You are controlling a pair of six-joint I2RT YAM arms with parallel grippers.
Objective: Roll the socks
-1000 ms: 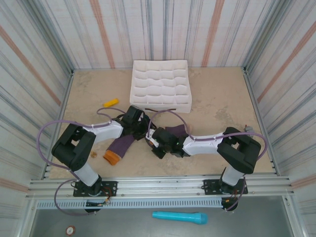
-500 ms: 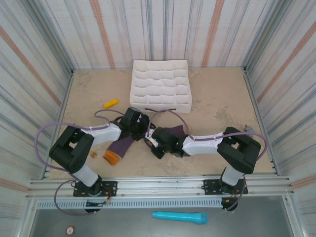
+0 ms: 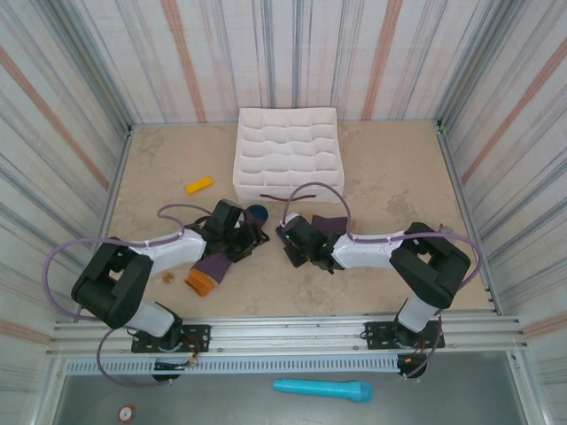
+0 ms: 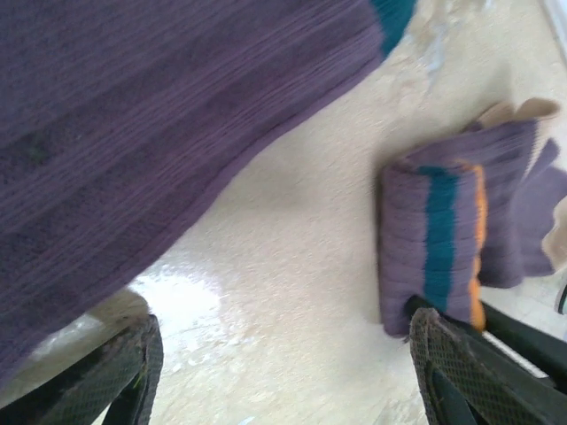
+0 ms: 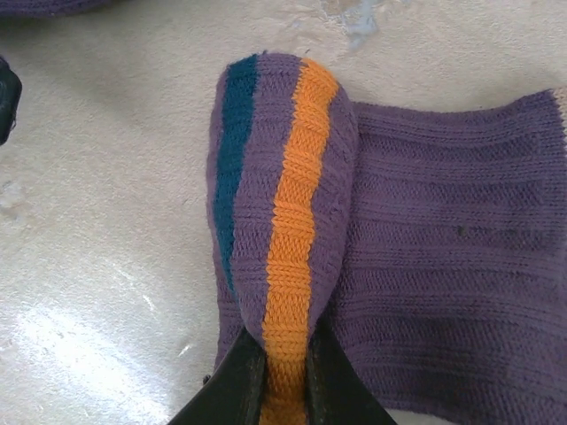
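Since we're going left to right: way over on the left of the tabletop (image 3: 390, 177) there's a small yellow-orange marker (image 3: 198, 184) lying by itself, well apart from the rest.

Next is the flat sock (image 3: 215, 264). It's purple and lies diagonally, with its orange cuff pointing toward the near-left corner. The left arm reaches over its far end. In the left wrist view that sock takes up the upper left, with a bit of teal toe at the top edge. The left fingers (image 4: 124, 372) are spread wide with nothing between them but bare tabletop, so they've got hold of nothing.

Behind the middle sits a white tray (image 3: 288, 189) with little compartments, up against the back wall.

Just right of centre is the rolled sock (image 5: 283, 159), and it's really only part rolled. The roll is a fat purple bundle with a teal stripe and an orange band wrapped round the outside. The rest of the purple leg lies flat on the tabletop beside it. The right fingers (image 5: 241, 388) are pinched tight on the near end of the roll, with the orange band running down between them.

From the left wrist view the same roll lies off to the right. Its near end is right by one left finger, but I can't tell if they're touching. From above, the two grippers sit near each other mid-tabletop, with a gap between them.
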